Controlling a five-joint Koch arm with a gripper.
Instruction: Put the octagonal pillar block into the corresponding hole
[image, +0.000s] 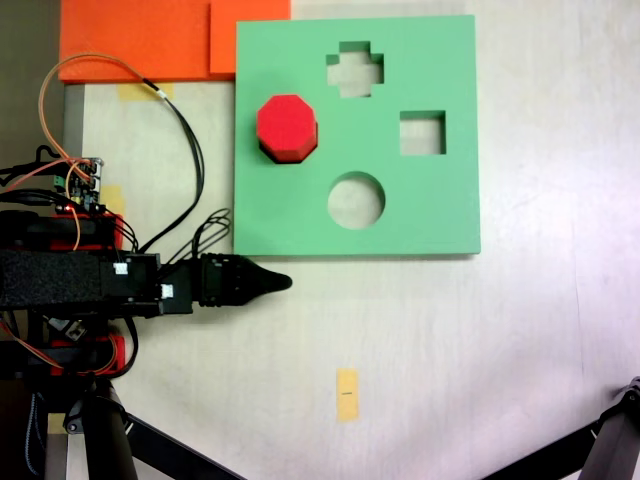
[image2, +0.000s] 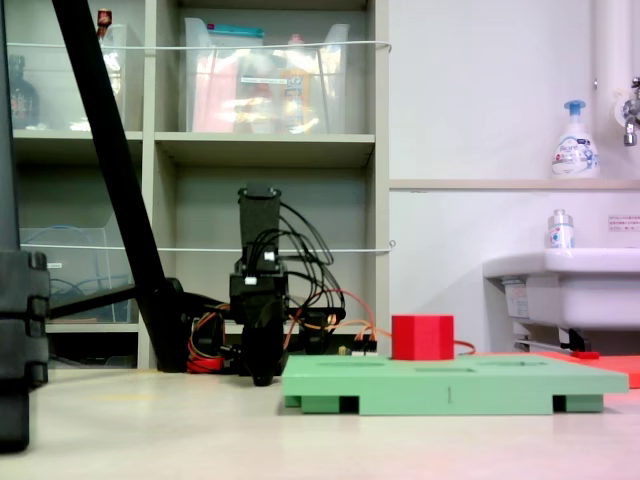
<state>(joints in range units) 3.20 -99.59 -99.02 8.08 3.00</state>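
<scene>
While the red octagonal pillar block (image: 288, 126) stands upright in the upper-left part of the green foam board (image: 440, 215) in a fixed view from above, it is not sunk flush: it rises clearly above the board's top face in the low side view (image2: 422, 337), and whether its foot sits in the corresponding hole or merely on the surface I cannot tell, since the block covers that spot. Three other cutouts lie open on the board: a cross-shaped one (image: 355, 69) near the top edge, a square one (image: 422, 133) to the right of the block, and a round one (image: 356, 200) below and to the right of it. The arm (image: 70, 281) lies across the pale worktop (image: 450, 330) at the left of the top-down picture, and its black pincer (image: 278, 283) points rightward, just below the board's lower edge, apart from it and well clear of the block. Its tip narrows to a single dark point, with the jaws partly open and nothing between them. An orange foam sheet (image: 140, 40) lies beyond the board's upper-left corner, and a small yellow tape strip (image: 347, 394) sits on the worktop below.
</scene>
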